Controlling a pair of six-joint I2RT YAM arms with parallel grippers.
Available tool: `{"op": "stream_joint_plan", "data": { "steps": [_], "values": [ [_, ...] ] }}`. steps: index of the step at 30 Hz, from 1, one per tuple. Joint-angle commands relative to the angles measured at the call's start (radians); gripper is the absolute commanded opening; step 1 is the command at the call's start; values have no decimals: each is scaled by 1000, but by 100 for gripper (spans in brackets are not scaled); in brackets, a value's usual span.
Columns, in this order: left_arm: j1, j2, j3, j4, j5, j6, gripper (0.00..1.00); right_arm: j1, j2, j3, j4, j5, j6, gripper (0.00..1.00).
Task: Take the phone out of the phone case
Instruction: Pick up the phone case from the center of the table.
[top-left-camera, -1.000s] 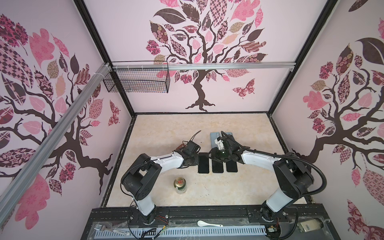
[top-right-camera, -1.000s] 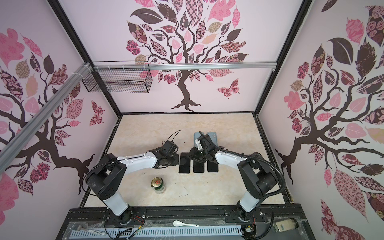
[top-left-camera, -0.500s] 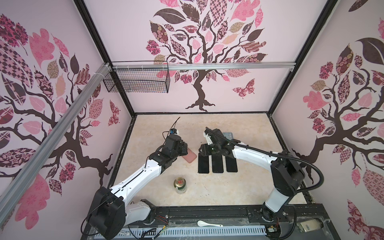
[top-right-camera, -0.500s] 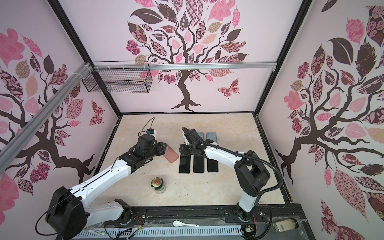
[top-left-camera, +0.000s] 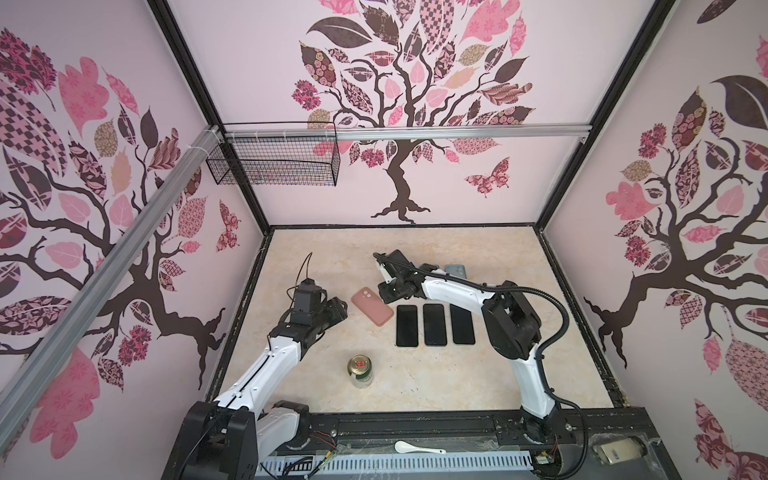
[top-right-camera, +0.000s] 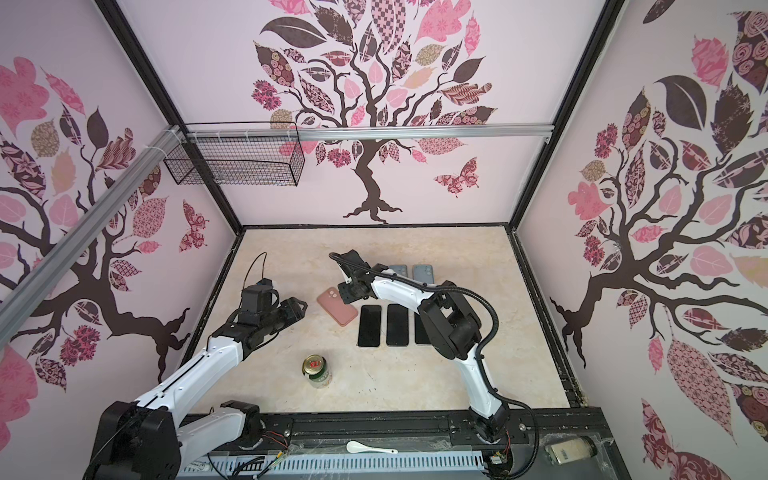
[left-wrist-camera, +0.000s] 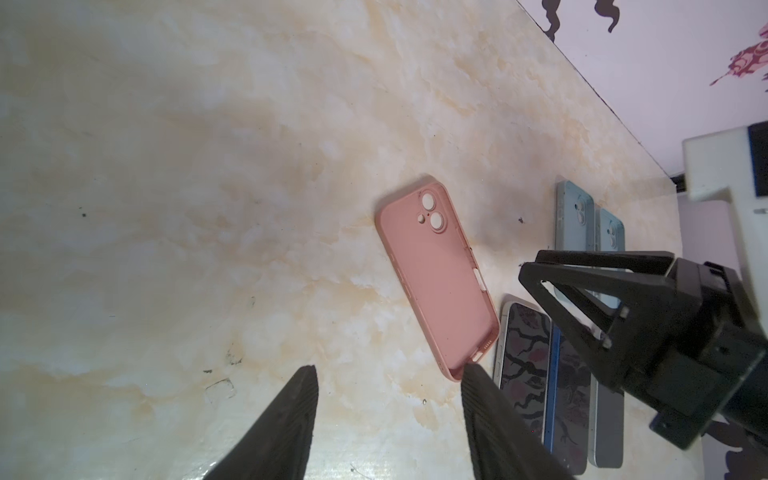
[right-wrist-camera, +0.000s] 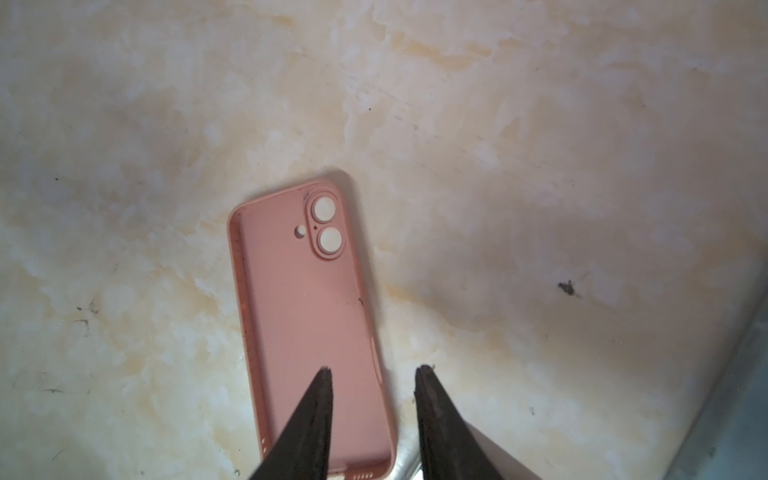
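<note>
The pink phone case (top-left-camera: 372, 305) (top-right-camera: 337, 306) lies on the table with its hollow side up and nothing in it (right-wrist-camera: 307, 324) (left-wrist-camera: 436, 278). Three dark phones lie screen-up in a row to its right (top-left-camera: 406, 325) (top-left-camera: 435, 324) (top-left-camera: 462, 324); the nearest phone (left-wrist-camera: 525, 365) sits by the case's corner. My left gripper (top-left-camera: 337, 311) (left-wrist-camera: 390, 370) is open just left of the case, holding nothing. My right gripper (top-left-camera: 384, 291) (right-wrist-camera: 375, 369) is open over the case's end, one fingertip above the case and one past its long edge.
Two pale blue phone-shaped items (top-right-camera: 398, 270) (top-right-camera: 423, 272) lie behind the right arm. A green can (top-left-camera: 360, 370) stands near the table's front. A white spoon (top-left-camera: 417, 448) rests on the front rail. A wire basket (top-left-camera: 274, 162) hangs on the back-left wall.
The left gripper has opened, left the pink case on the table and drawn back to the left. The right gripper has moved left from the phone row to above the case, jaws narrowing a little.
</note>
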Motion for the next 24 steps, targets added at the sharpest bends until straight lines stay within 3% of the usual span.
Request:
{"op": "stream_joint_plan", "data": {
  "steps": [1,10,24],
  "values": [
    [25,10,-30,62,78,-21,61,9,85,99,-88,25,-37,36],
    [27,30,-22,67,84,-19,67,23,212,281,-188,16,-53,34],
    [28,29,-18,51,72,-16,64,36,279,361,-259,55,-54,28]
  ]
}}
